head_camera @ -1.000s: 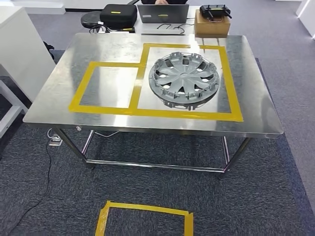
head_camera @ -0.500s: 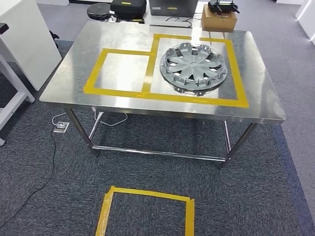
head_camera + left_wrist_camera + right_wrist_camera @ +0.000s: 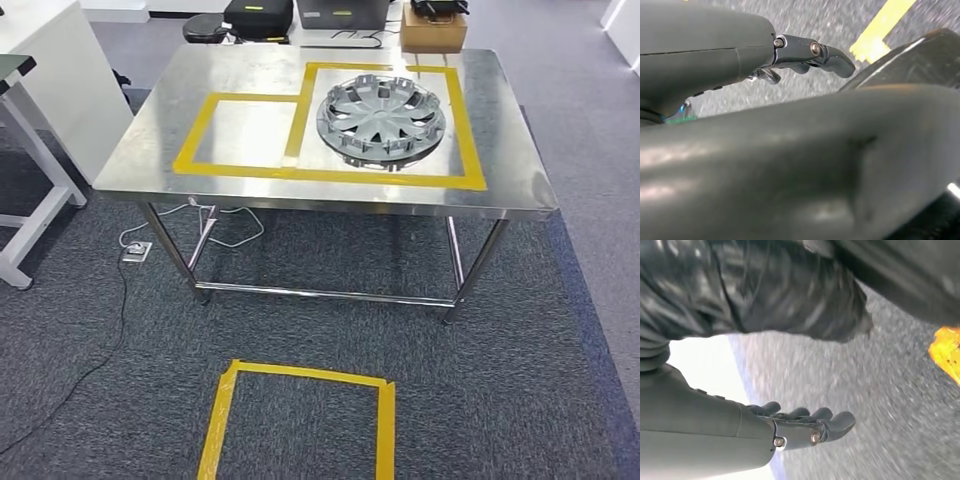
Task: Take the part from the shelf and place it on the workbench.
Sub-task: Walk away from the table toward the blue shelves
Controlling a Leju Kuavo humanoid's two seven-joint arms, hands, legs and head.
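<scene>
Right ahead in your head view stands the stainless-steel worktop (image 3: 151,150) on its tubular legs, and the task's part, a silver multi-spoke plastic wheel cover (image 3: 381,118), lies flat on it inside the larger yellow-tape rectangle (image 3: 468,150) on the worktop's right half. Beside that, the smaller yellow-tape rectangle (image 3: 198,135) marks the left half. On the dark grey carpet (image 3: 528,380) in front of the worktop you see a yellow-tape floor square (image 3: 223,420). A white cable (image 3: 226,220) trails under the worktop.

Your left wrist view has the left hand (image 3: 806,52) over blurred carpet, fingers stretched out and holding nothing.

Your right wrist view has the right hand (image 3: 806,425) likewise over carpet, fingers extended side by side with nothing in them.
</scene>
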